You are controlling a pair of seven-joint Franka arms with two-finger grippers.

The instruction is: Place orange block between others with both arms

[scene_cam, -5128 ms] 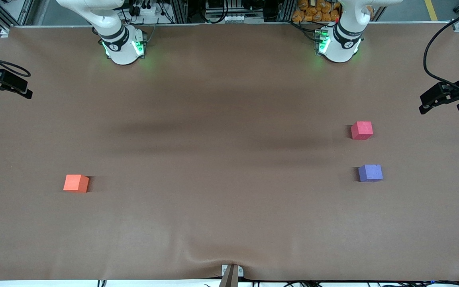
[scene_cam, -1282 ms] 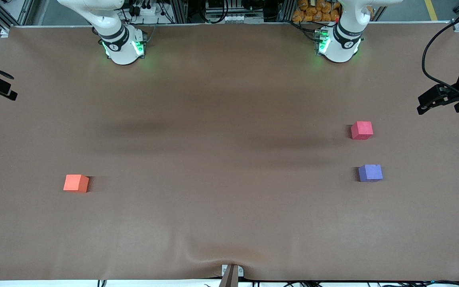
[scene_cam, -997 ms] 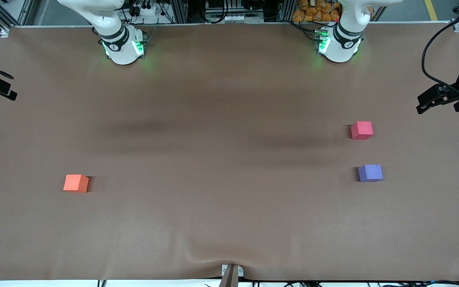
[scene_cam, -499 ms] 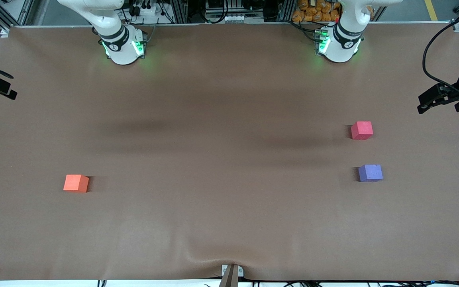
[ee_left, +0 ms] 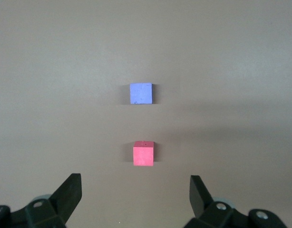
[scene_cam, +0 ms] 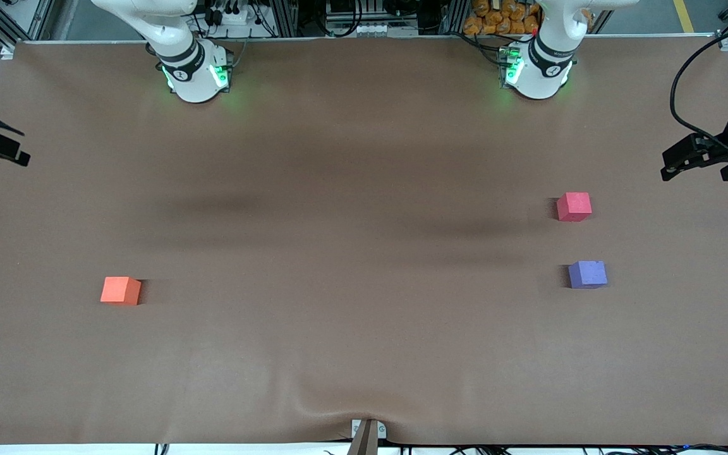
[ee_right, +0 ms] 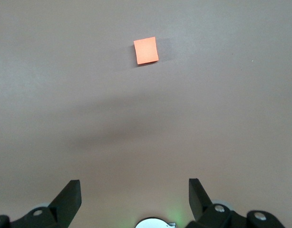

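The small bright orange matte foam cube sits alone on the brown-covered bench, toward the right arm's end and nearer the front camera than either robot base. Well apart from it, toward the left arm's end, stand the other two cubes: the pinkish-red matte cube and, nearer the front camera, the purple-blue matte cube with a small notch on its top edge. A gap of bare bench lies between these two.

The right pincer hangs high over the bench edge at its arm's end, jaws spread wide, gripping nothing; the orange cube shows in its wrist view. The left pincer hangs high over the bench edge at the left arm's end, jaws likewise wide apart and empty, the pinkish-red and purple-blue cubes showing below it.
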